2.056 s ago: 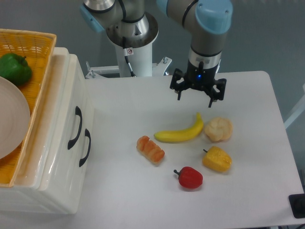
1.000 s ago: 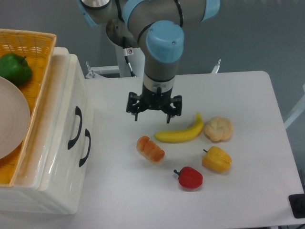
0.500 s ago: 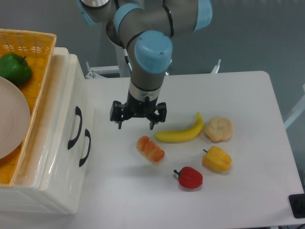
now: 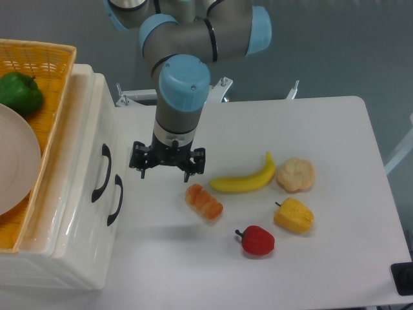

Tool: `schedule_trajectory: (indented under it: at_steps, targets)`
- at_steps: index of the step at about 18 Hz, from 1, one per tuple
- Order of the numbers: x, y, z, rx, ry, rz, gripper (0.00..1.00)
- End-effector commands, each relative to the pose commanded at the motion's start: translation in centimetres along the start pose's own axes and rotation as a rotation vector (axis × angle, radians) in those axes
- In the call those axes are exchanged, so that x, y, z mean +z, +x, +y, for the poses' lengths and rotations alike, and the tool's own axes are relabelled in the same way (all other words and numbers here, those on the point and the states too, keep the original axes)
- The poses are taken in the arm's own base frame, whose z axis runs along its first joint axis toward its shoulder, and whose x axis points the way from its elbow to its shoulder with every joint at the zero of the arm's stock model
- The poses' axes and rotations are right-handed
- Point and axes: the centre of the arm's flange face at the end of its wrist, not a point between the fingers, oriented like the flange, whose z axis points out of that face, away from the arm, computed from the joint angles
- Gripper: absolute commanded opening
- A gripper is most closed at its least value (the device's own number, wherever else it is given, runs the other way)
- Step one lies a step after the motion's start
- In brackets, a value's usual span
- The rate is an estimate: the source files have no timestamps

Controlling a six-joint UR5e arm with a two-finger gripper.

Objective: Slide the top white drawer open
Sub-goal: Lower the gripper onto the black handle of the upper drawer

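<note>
The top white drawer (image 4: 90,135) is the upper front of the cream-white cabinet at the left, closed, with a curved black handle (image 4: 101,172). The lower drawer's black handle (image 4: 116,199) sits just below and to the right of it. My gripper (image 4: 166,170) is open and empty, fingers pointing down, hanging above the table a short way right of the top handle and not touching it.
A yellow wicker basket (image 4: 45,71) with a green pepper (image 4: 19,92) and a white plate (image 4: 16,169) rests on the cabinet. On the table lie a piece of orange food (image 4: 204,202), a banana (image 4: 245,179), a bread roll (image 4: 296,174), a yellow pepper (image 4: 294,216) and a red pepper (image 4: 257,240).
My gripper has travelled left and forward across the table, from the back right above the banana to close beside the drawer handles. It stays open. Nothing else moved.
</note>
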Motion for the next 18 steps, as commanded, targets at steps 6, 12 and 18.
schedule_trajectory:
  at_steps: [6,12,18]
  targets:
    - [-0.5,0.9,-0.3,-0.001,0.003,0.035,1.00]
    - [-0.4,1.2,-0.5,-0.069,-0.002,0.084,1.00]
    - [-0.2,1.6,-0.6,-0.125,0.006,0.164,1.00]
